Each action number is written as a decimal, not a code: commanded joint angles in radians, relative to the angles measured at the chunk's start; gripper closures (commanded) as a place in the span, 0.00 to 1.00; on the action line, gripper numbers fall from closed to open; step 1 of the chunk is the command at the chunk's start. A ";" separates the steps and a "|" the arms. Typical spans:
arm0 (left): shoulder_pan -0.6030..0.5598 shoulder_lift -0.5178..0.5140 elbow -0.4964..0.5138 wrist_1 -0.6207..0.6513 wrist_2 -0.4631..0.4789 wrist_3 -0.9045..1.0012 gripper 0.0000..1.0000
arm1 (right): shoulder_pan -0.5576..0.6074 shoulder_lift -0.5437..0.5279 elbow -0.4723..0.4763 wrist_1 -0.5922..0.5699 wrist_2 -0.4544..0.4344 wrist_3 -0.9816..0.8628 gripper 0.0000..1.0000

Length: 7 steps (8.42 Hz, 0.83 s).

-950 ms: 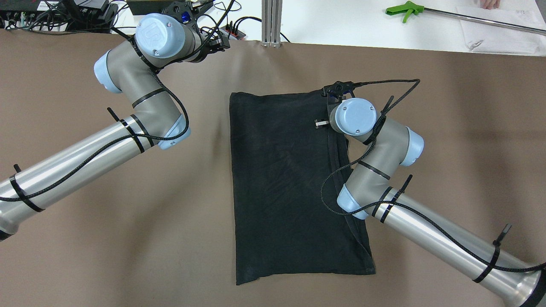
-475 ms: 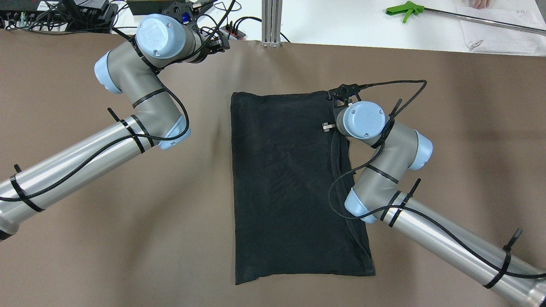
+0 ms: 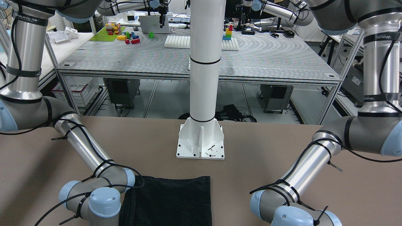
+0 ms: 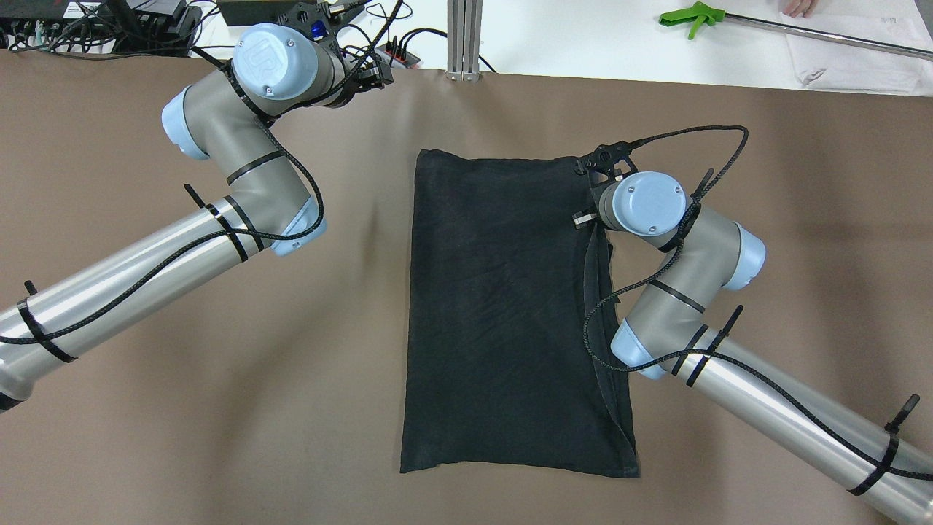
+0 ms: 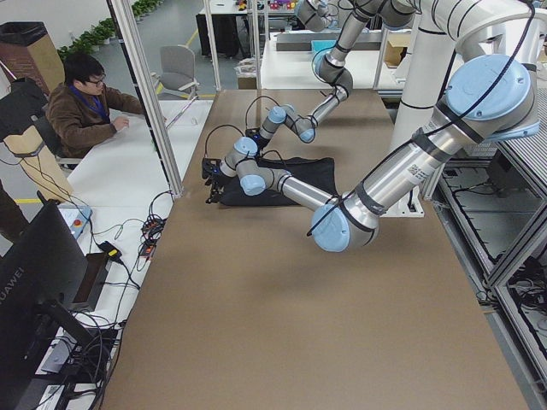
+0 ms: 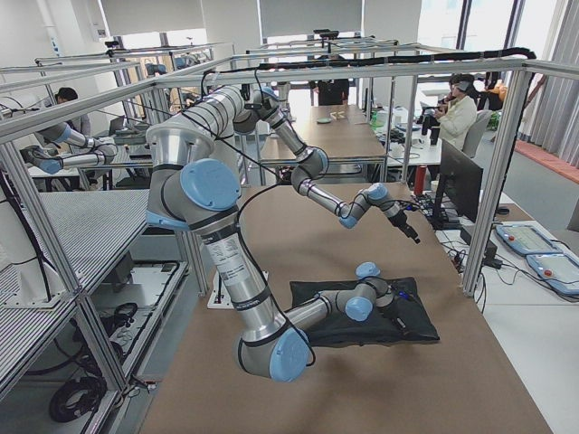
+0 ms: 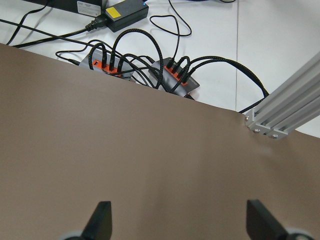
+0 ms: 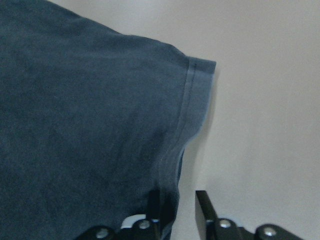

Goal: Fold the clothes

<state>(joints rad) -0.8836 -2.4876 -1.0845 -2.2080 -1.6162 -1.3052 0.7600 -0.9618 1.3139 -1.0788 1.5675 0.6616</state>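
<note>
While the garment (image 4: 503, 306) lies flat on the table (image 4: 219, 408), long side running away from the robot, I note the right gripper (image 8: 176, 200) low at its far right corner. On the wrist view its fingers (image 8: 204, 207) sit close together with the cloth's side edge still between them, but they are opening, so I read that as letting go of the garment. A stitched hem (image 8: 196, 90) finishes that corner. Along the right side a second layer shows, slightly offset. The left gripper (image 7: 177, 212) hangs well apart over bare table near the far edge, fingers spread wide, gripping nothing. Cable hubs (image 7: 150, 72) lie just past that edge.
</note>
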 commanded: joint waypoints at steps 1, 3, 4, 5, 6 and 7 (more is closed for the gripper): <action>0.000 0.001 0.000 0.001 0.001 0.001 0.05 | 0.019 0.000 0.027 -0.009 0.113 -0.007 0.05; 0.000 -0.001 0.000 0.001 0.001 0.001 0.05 | 0.015 -0.061 0.121 -0.029 0.123 0.016 0.06; 0.000 -0.001 0.002 0.002 0.001 0.001 0.05 | 0.006 -0.092 0.177 -0.058 0.123 0.033 0.06; 0.000 0.001 0.002 0.001 0.001 0.001 0.05 | -0.016 -0.100 0.209 -0.085 0.121 0.070 0.06; 0.000 0.002 0.000 0.001 0.001 0.001 0.05 | -0.034 -0.092 0.206 -0.093 0.121 0.105 0.06; 0.000 0.003 0.000 -0.001 0.001 0.000 0.05 | -0.036 -0.084 0.200 -0.095 0.115 0.119 0.06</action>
<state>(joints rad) -0.8836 -2.4863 -1.0837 -2.2072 -1.6153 -1.3039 0.7428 -1.0511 1.5047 -1.1566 1.6883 0.7354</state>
